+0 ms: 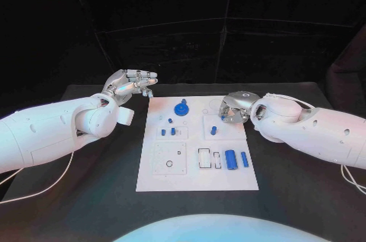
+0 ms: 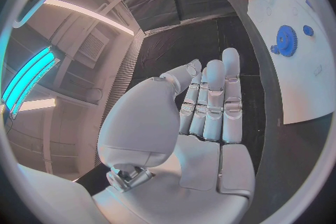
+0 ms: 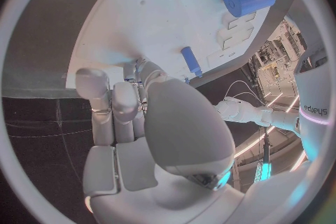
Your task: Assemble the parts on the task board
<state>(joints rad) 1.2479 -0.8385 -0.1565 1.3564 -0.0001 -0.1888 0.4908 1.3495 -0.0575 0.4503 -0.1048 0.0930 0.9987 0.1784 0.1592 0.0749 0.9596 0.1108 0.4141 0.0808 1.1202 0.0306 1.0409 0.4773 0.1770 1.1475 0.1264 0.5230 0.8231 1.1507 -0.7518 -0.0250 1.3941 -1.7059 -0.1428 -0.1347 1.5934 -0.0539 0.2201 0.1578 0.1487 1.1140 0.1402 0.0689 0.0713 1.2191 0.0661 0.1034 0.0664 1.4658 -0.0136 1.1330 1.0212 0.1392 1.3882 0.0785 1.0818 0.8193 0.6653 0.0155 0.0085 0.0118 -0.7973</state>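
Head view: the flat white rectangular task board [image 1: 197, 173] lies mid-table, with a blue toothed gear [image 1: 181, 109] near its far edge and a thick blue cylinder [image 1: 230, 159] toward its near right side. The left hand [image 1: 131, 84] hovers off the board's far left corner, fingers loosely apart and empty. The right hand [image 1: 233, 108] reaches down onto the board's far right part; whether it grips anything, I cannot tell.

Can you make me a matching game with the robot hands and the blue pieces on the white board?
Things:
1. blue gear
2. big blue cylinder
3. left hand
4. right hand

Places:
A. over the board's far right corner
B. lying at the board's right side, near part
C. off the board, past its far left corner
D. far middle of the board

Pairs: 1-D, 2-B, 3-C, 4-A
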